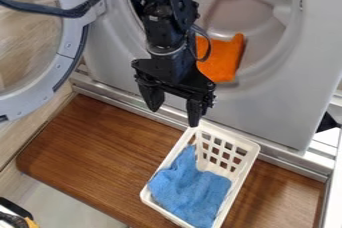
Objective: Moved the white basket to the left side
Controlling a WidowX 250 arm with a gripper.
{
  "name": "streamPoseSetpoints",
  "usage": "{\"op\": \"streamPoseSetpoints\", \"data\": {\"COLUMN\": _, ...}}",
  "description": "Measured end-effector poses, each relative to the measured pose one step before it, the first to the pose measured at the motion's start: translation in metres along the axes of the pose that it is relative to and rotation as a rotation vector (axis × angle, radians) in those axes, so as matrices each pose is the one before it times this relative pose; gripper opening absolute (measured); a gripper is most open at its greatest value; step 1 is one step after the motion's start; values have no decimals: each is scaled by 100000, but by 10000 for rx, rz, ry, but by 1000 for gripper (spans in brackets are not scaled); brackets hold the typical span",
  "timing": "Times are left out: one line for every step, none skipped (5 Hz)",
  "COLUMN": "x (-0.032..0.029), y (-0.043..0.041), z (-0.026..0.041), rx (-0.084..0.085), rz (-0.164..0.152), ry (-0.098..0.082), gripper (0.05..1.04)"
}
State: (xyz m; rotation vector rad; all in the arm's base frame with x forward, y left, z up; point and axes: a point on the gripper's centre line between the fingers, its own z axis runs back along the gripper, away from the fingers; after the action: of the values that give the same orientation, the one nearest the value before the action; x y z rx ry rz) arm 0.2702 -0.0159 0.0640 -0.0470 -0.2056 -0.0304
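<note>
"Which step is this?"
"Reaching the white basket (234, 141), I'd judge. It sits around a blue cloth (190, 189), a grey machine (267, 117) behind it. The empty jaws (173, 114) stand wide by its far rim; next, straddle that, grip, shift left."
"Anything unclear?"
"Its near end's cut off; rim contact, I can't tell."
</note>
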Motion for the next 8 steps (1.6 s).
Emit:
{"op": "streamPoseSetpoints", "data": {"x": -298, "y": -17, "z": -519, "rx": -1, "rz": 71, "ry": 215, "gripper": 1000}}
{"op": "streamPoseSetpoints", "data": {"x": 45, "y": -3251, "z": -729, "rx": -164, "rz": -616, "ry": 227, "gripper": 1000}}
{"op": "streamPoseSetpoints", "data": {"x": -300, "y": -3613, "z": -1178, "rx": 32, "rz": -462, "ry": -22, "gripper": 1000}}
{"op": "streamPoseSetpoints", "data": {"x": -945, "y": -2880, "z": -2309, "rx": 404, "rz": -464, "ry": 624, "gripper": 1000}}
{"op": "streamPoseSetpoints", "data": {"x": -509, "y": -421, "z": -1873, "rx": 326, "rz": 59, "ry": 355, "gripper": 1000}}
{"op": "streamPoseSetpoints", "data": {"x": -690, "y": 414, "z": -2389, "rx": 522, "rz": 133, "ry": 685, "gripper": 1000}}
{"op": "streamPoseSetpoints", "data": {"x": 7, "y": -229, "z": -1478, "rx": 87, "rz": -23, "ry": 429, "gripper": 964}}
{"op": "streamPoseSetpoints", "data": {"x": -82, "y": -157, "z": -1073, "rx": -16, "rz": 38, "ry": 122, "gripper": 682}}
